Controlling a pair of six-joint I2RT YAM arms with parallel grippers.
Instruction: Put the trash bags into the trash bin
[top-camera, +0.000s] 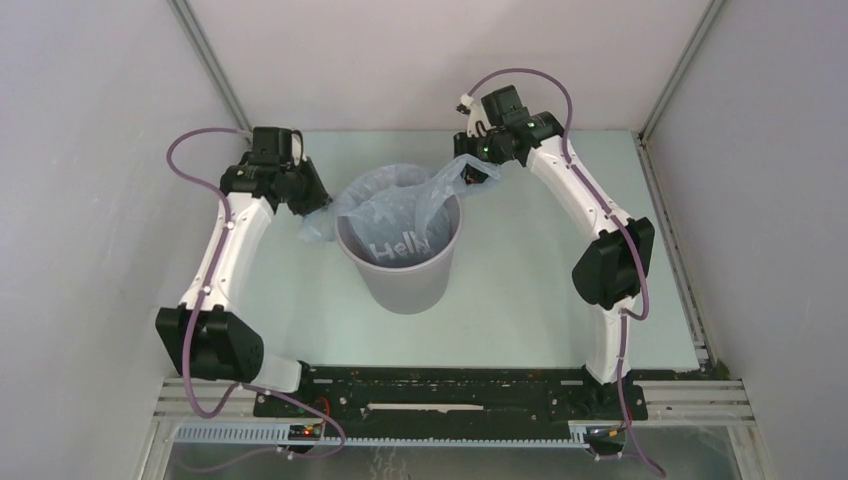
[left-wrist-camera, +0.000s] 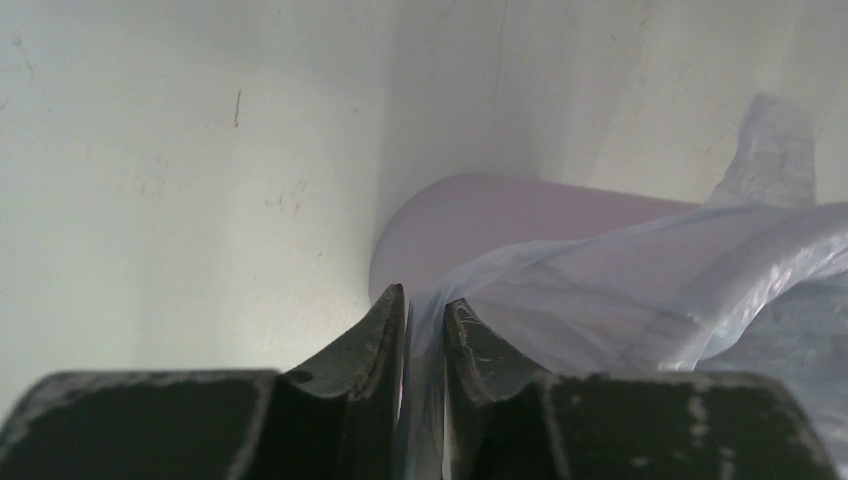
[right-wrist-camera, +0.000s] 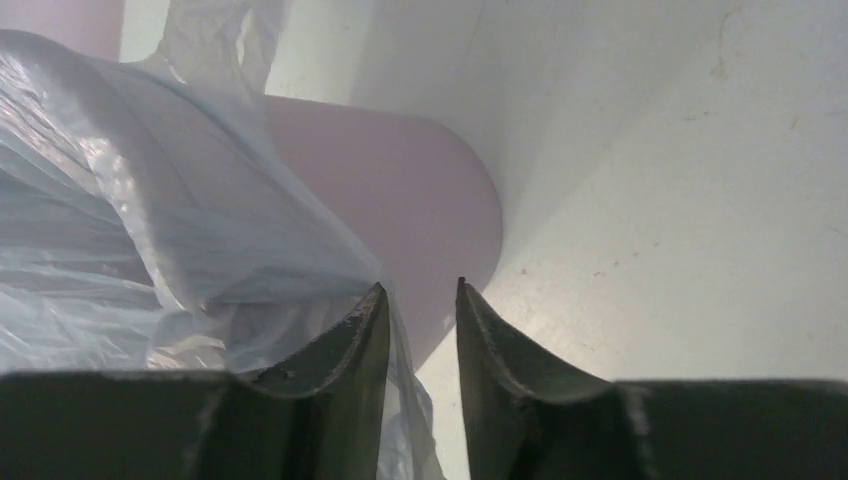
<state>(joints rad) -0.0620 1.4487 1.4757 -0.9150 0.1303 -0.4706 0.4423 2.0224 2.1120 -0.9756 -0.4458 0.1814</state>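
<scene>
Thin film, matt plastic, scuffed fingers.
We see the trash bag (top-camera: 395, 200) as thin, translucent pale-blue plastic film, crinkled and faintly glossy. The trash bin (top-camera: 405, 275) is smooth, matt grey plastic. The left gripper (left-wrist-camera: 425, 298) has dark, matt fingers (left-wrist-camera: 365, 355), scuffed pale along the edges. The table (top-camera: 520, 300) looks smooth, pale and lightly marked.

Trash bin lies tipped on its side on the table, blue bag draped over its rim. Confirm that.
Wrong: the trash bin stands upright, not on its side, as the top external view shows. It is on the table, blue bag draped over its rim.
</scene>
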